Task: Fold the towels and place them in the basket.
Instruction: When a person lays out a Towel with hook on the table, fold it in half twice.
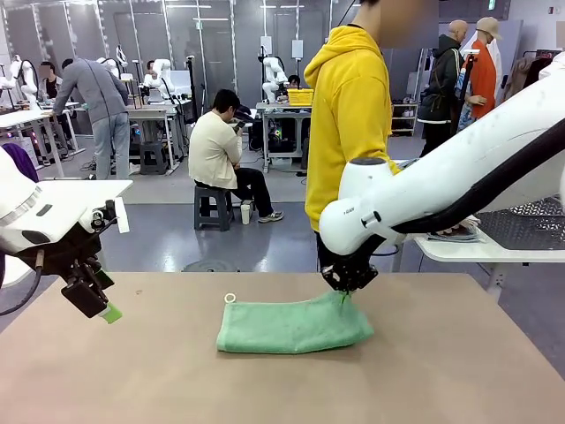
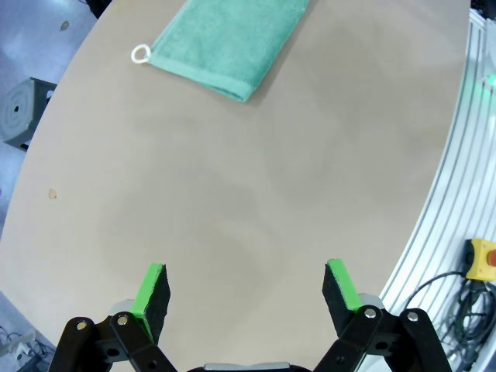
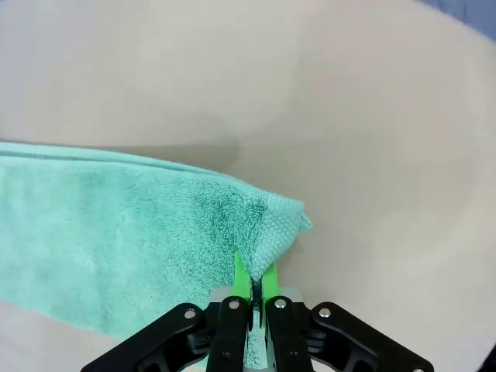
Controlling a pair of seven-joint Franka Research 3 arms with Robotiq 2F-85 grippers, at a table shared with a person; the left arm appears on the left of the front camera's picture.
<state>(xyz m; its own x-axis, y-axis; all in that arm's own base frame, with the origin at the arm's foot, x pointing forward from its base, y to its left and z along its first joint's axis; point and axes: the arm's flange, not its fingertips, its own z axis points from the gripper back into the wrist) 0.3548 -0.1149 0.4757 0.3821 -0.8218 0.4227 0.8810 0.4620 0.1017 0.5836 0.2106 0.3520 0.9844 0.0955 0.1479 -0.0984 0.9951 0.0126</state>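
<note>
A mint green towel (image 1: 291, 328) lies folded into a long strip in the middle of the table, its white loop (image 1: 229, 299) at the left end. My right gripper (image 1: 345, 297) is shut on the towel's far right corner; in the right wrist view the terry corner (image 3: 267, 232) bunches up between the closed green pads (image 3: 244, 279). At the table's left edge my left gripper (image 1: 104, 311) hangs open above bare tabletop, well away from the towel (image 2: 225, 39), with nothing between its fingers (image 2: 151, 291). A dark mesh basket (image 1: 525, 223) sits on a white side table at the right.
A person in a yellow hoodie (image 1: 349, 115) stands at the table's far side. The brown tabletop (image 1: 282, 389) is bare around the towel. An aluminium rail and a yellow switch box (image 2: 480, 260) lie past the table's edge in the left wrist view.
</note>
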